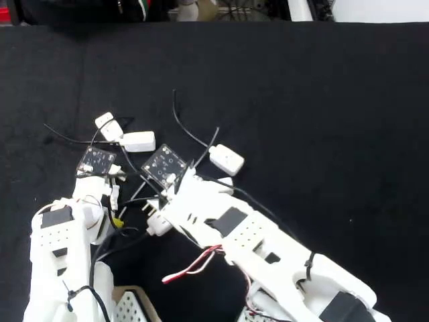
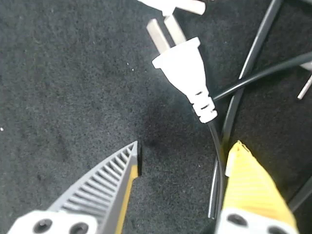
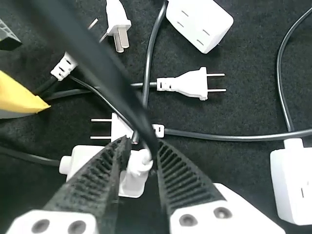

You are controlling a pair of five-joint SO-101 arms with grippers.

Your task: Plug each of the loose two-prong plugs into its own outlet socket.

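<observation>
My right gripper (image 3: pixel 140 161) is shut on the cord end of a white two-prong plug (image 3: pixel 131 181), whose thick black cable (image 3: pixel 92 63) runs up past the camera. In the high view that gripper (image 1: pixel 175 189) sits beside a black square socket board (image 1: pixel 164 164). Close to it lie two flat plugs (image 3: pixel 117 129). My left gripper (image 2: pixel 185 151) stands open over the black cloth, just short of a white flat-prong plug (image 2: pixel 183 68). White outlet blocks (image 1: pixel 226 159) (image 1: pixel 139 141) (image 1: pixel 107 125) lie farther back.
A second black square board (image 1: pixel 97 161) lies ahead of the left arm. Black cables (image 2: pixel 243 73) cross the cloth between both grippers. The left gripper's yellow finger (image 3: pixel 19 95) is close beside the right gripper. The far cloth (image 1: pixel 322 87) is bare.
</observation>
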